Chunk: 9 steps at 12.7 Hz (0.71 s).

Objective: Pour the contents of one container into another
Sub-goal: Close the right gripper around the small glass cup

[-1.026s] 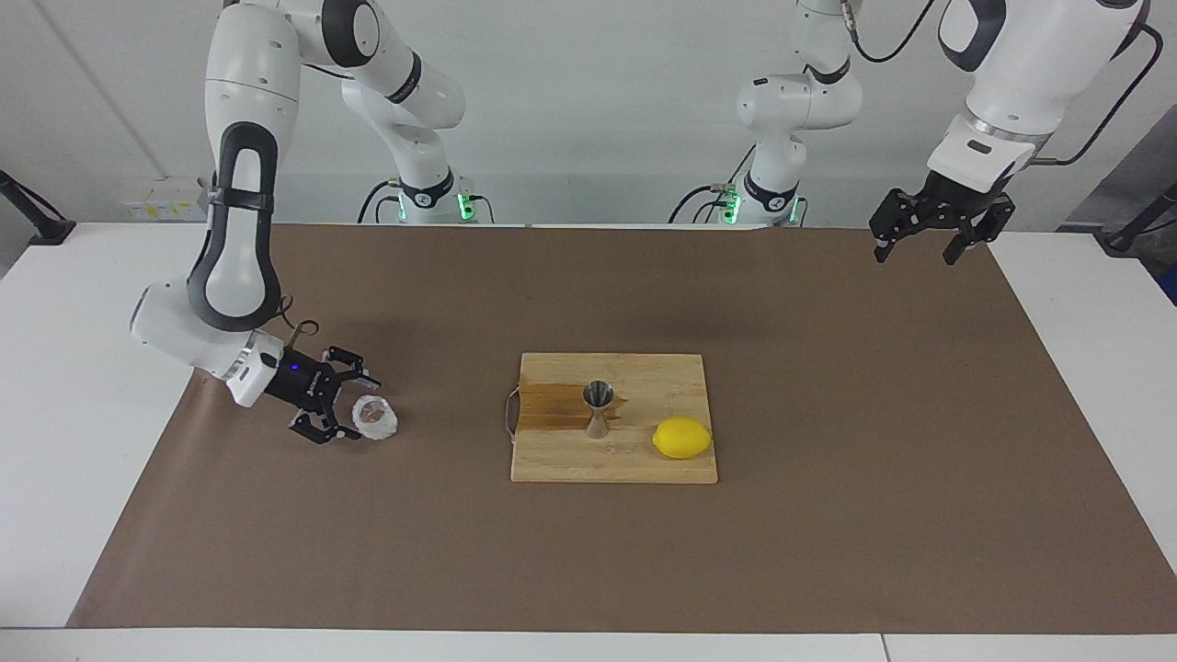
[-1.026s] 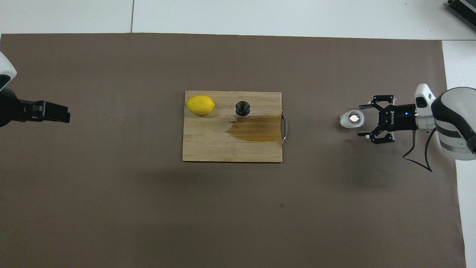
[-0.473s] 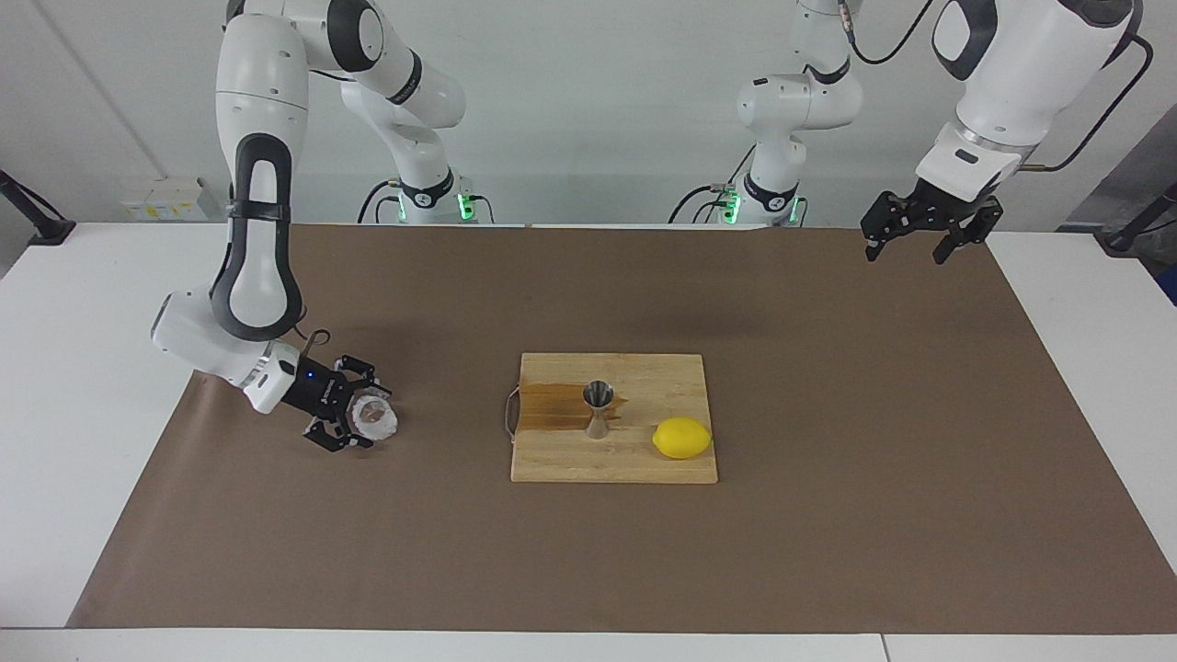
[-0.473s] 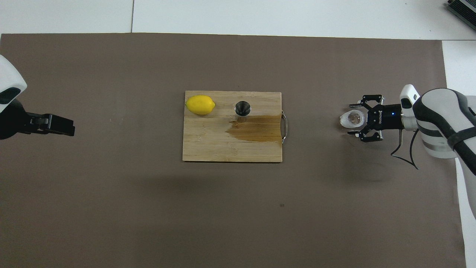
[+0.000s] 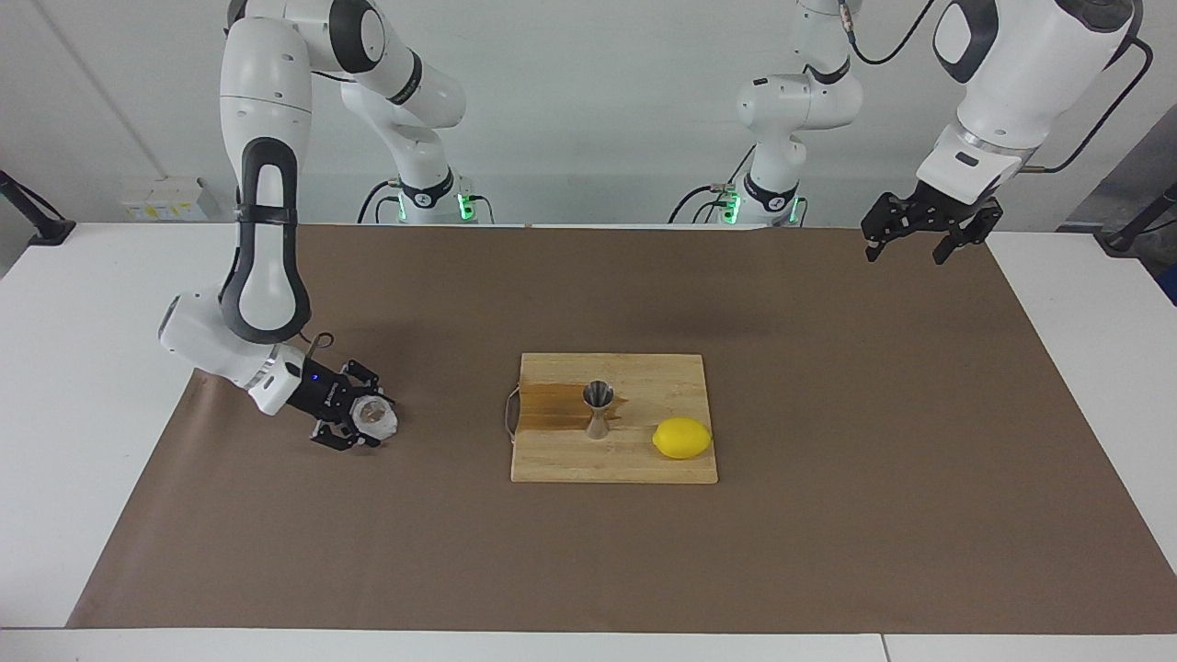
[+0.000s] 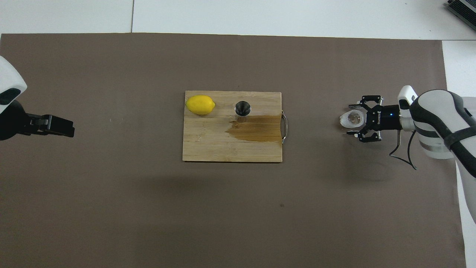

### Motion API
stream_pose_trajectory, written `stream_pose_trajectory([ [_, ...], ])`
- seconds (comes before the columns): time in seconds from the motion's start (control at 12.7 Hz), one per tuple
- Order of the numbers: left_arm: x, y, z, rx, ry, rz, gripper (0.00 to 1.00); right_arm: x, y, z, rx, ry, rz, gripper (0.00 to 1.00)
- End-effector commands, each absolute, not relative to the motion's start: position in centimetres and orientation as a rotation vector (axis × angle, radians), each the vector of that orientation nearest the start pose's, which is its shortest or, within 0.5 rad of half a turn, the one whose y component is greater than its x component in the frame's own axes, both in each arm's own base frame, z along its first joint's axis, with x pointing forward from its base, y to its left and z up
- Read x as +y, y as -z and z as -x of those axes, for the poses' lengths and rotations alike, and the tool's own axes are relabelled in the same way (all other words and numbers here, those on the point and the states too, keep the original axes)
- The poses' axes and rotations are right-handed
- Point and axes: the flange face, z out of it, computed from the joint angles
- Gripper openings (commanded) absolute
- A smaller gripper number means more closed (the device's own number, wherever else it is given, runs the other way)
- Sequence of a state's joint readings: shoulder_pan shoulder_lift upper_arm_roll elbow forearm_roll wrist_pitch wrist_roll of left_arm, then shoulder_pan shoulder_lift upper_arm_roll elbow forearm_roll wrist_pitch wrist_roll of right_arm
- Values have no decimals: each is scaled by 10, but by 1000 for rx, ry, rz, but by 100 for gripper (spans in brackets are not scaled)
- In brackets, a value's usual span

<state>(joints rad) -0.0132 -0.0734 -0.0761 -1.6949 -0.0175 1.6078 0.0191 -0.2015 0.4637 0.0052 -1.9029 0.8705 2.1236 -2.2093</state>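
Glass cup now inside the closing right gripper, a second ago merely beside it.

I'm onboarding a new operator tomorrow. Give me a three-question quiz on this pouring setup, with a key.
1. True or false: the steel jigger stands upright on the wooden cutting board.
2. Which gripper is at the glass cup? A) left gripper B) right gripper C) neither
3. Fill in: the yellow fruit beside the jigger is a ____.

Key
1. True; it stands at the edge of a dark wet stain on the board.
2. B; the right gripper has its fingers around the cup on the brown mat, toward the right arm's end of the table, while the left gripper waits raised over the mat's other end.
3. lemon.
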Motion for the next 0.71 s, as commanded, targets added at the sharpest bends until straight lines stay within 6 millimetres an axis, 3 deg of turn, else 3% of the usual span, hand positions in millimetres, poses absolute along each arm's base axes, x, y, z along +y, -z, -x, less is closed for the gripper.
stream_pose_trajectory([
  [0.0, -51, -611, -522, 184, -37, 3137, 100, -86, -247, -606, -1729, 743, 1927, 55],
  [0.16, -47, -611, -522, 175, -37, 3137, 100, -79, -255, -612, -1723, 767, 1925, 51],
  [0.32, -47, -611, -523, 172, -37, 3137, 100, -61, -266, -620, -1669, 758, 1953, 36],
  [0.47, -47, -611, -523, 172, -37, 3137, 100, -32, -306, -631, -1642, 756, 1982, 36],
  [0.63, -47, -611, -522, 175, -37, 3137, 100, 13, -349, -634, -1639, 693, 2028, 36],
])
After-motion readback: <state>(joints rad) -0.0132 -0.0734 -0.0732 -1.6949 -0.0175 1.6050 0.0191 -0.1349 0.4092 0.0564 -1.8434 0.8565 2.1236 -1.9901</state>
